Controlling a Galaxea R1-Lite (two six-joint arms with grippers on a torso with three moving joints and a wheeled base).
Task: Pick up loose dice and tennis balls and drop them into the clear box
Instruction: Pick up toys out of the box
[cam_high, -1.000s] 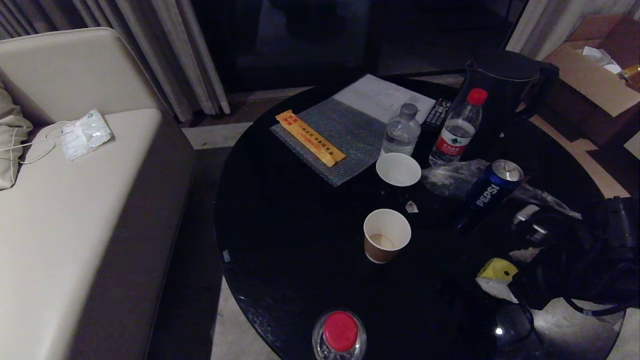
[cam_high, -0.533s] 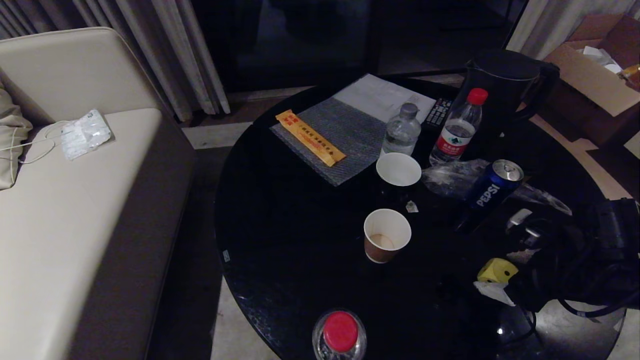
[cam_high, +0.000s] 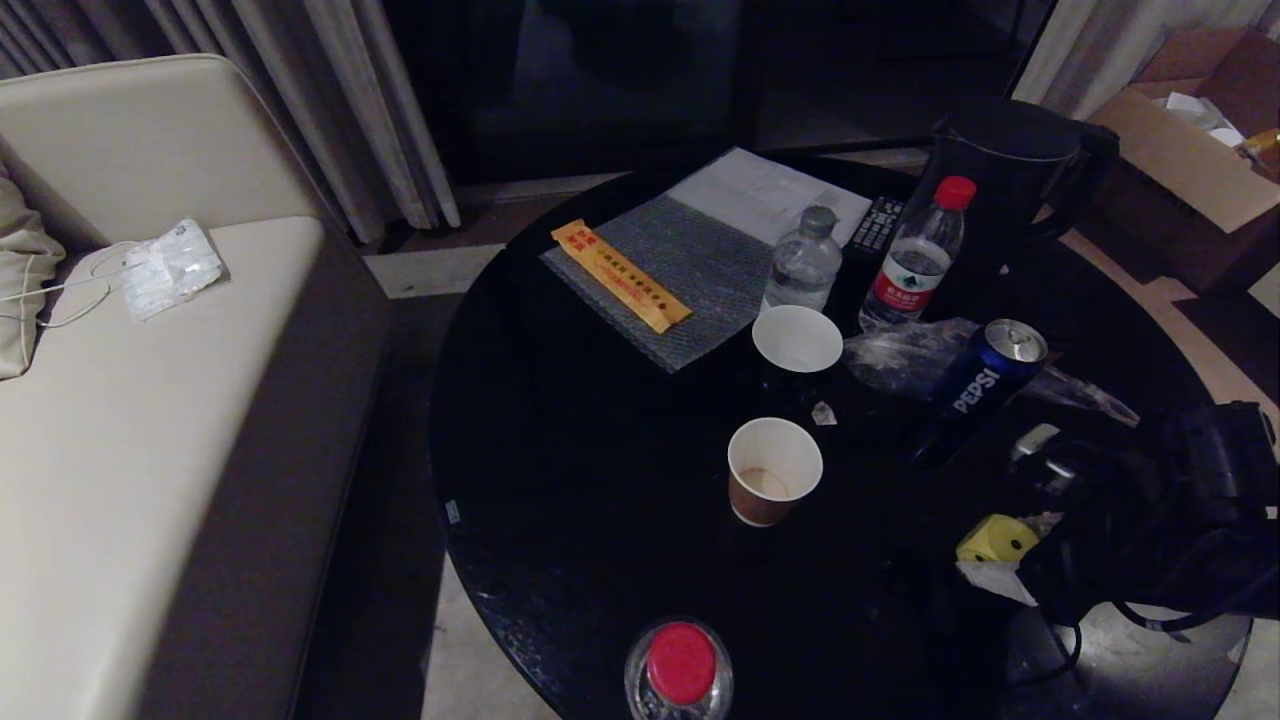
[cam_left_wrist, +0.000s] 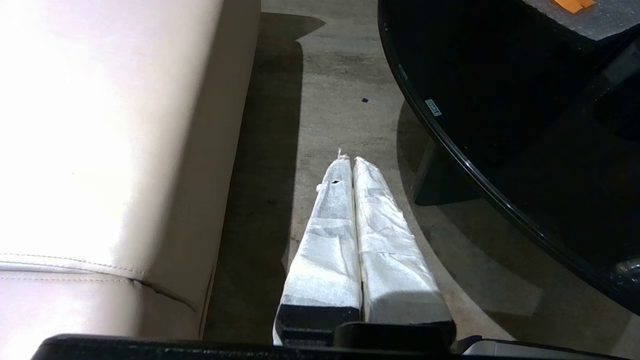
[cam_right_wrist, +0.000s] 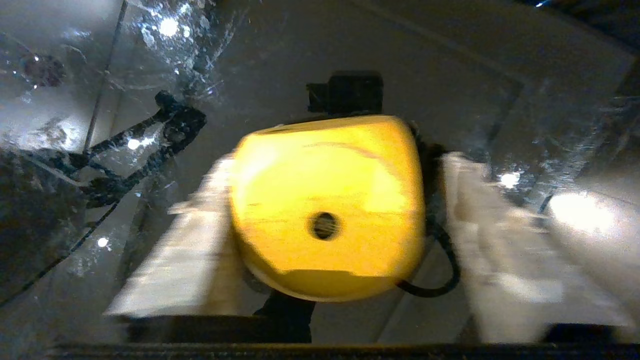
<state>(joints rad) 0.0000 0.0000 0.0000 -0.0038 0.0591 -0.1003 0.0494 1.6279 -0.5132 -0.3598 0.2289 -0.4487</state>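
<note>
Yellow die (cam_high: 995, 538) sits at the near right edge of the round black bench (cam_high: 600, 480), one dark pip facing up in the right wrist view (cam_right_wrist: 325, 210). Right gripper (cam_right_wrist: 330, 220) is down around it: the die lies between the two white-wrapped fingers (cam_right_wrist: 195, 240), one finger against its side, the other just apart from it with a dark gap showing. Jaws part-spread, not clamped on the die. In the head view the right gripper (cam_high: 1010, 560) and its dark arm reach in from the right edge; a white fingertip shows just below the die.

No tennis balls or clear box in any view.

Left gripper (cam_left_wrist: 352, 162) hangs parked over the floor between the beige sofa (cam_left_wrist: 100, 150) and the bench edge, white-wrapped jaws pressed together, holding nothing.

Rest of the bench: brown paper cup (cam_high: 773, 470) near centre, white paper cup (cam_high: 797, 340) beyond it, Pepsi can (cam_high: 985, 375) to the right of those, tilted. Farther back a clear bottle (cam_high: 803, 262), a red-capped bottle (cam_high: 918, 255), a dark kettle (cam_high: 1010, 170). Bubble-wrap sheet (cam_high: 690, 270) with an orange packet (cam_high: 620, 275) at far centre. Red-lidded jar (cam_high: 680, 665) at the near edge. Cardboard box (cam_high: 1190, 130) on the floor far right.
</note>
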